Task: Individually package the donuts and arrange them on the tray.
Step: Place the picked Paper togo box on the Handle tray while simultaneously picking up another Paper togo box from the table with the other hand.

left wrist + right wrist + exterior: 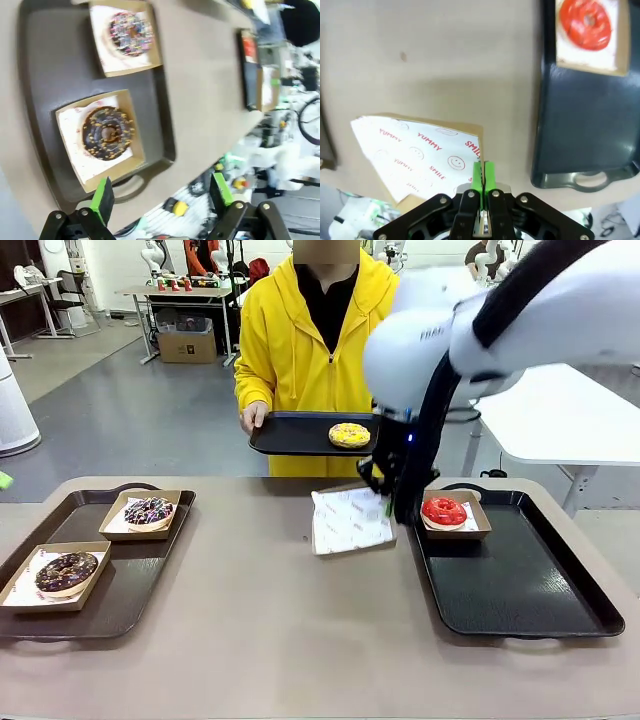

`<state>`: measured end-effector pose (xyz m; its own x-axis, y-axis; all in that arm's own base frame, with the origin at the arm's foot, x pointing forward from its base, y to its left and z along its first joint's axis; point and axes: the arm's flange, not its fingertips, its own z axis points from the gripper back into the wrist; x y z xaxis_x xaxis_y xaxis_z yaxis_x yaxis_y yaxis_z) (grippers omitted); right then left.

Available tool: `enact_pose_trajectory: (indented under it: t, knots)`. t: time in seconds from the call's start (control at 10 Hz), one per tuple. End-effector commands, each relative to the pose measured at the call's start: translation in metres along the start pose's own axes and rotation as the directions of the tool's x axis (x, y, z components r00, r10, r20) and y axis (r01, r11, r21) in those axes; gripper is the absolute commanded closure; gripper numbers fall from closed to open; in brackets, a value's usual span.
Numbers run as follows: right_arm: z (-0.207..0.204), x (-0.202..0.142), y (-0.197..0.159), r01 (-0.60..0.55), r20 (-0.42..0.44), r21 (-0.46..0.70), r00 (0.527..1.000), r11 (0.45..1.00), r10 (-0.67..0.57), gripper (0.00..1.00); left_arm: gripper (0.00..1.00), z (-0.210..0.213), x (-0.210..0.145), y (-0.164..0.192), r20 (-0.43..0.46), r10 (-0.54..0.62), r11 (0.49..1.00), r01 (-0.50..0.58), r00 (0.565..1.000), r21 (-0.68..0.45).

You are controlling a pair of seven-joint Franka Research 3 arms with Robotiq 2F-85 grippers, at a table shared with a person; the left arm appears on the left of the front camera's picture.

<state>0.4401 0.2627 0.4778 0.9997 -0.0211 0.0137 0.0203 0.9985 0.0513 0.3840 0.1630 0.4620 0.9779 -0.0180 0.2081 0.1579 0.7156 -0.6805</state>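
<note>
Right wrist view puts the right gripper [481, 175] at 6 o'clock, its green pads pressed together on the edge of the printed paper tray [420, 155], which is held above the table [445, 60]. The red donut [585, 20] sits boxed at 1 o'clock on the right tray [580, 125].

In the front view the person's hand [255, 417] holds a small black tray [290, 435] at 12 o'clock, carrying the unwrapped yellow donut [349, 435]. The chocolate donut [66, 572] and the sprinkled dark donut [148, 510] rest in their cartons on the left tray [130, 590] at 9 o'clock.

The step in hand looks like placing the paper tray ready for the yellow donut. To do it well, I would keep the pinch near the rim, move the paper low and level so it stays flat, and set it within the person's easy reach.

The left gripper [162, 197] hangs with jaws apart and empty off to the side of the left tray.
</note>
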Motion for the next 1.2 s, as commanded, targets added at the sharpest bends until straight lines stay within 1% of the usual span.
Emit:
enact_pose_trajectory:
  t: [0.0,0.2,0.4,0.5,0.7,0.9,1.0,1.1]
  knots:
    - [0.015,0.030,0.009,0.044,-0.018,-0.010,0.999,0.999,-0.045,1.00,0.00,0.024,0.016,0.037,0.021,-0.003,0.976,0.008,1.000,-0.219]
    - [0.029,0.062,0.023,0.065,-0.032,-0.024,0.997,0.998,-0.065,1.00,0.00,0.052,0.016,0.066,0.095,0.049,0.930,-0.011,0.994,-0.368]
    - [0.034,0.091,0.032,0.065,-0.039,-0.010,0.997,0.998,-0.065,1.00,0.00,0.070,0.015,0.098,0.081,0.128,0.909,-0.084,0.988,-0.408]
    - [0.032,0.106,0.032,0.073,-0.043,-0.007,0.996,0.997,-0.073,1.00,0.00,0.075,0.016,0.114,0.055,0.175,0.889,-0.134,0.983,-0.437]
    - [0.020,0.133,0.029,0.097,-0.056,-0.007,0.994,0.995,-0.098,1.00,0.00,0.079,0.013,0.140,0.007,0.260,0.855,-0.226,0.966,-0.468]
    - [0.009,0.149,0.027,0.095,-0.057,-0.003,0.994,0.995,-0.095,1.00,0.00,0.077,0.011,0.156,-0.010,0.328,0.833,-0.294,0.944,-0.469]
    - [0.002,0.157,0.028,0.077,-0.061,-0.003,0.995,0.997,-0.077,1.00,0.00,0.076,0.009,0.162,-0.010,0.347,0.826,-0.311,0.938,-0.470]
    - [-0.003,0.164,0.030,0.069,-0.074,-0.005,0.995,0.998,-0.069,1.00,0.00,0.068,0.002,0.158,-0.011,0.287,0.853,-0.261,0.958,-0.451]
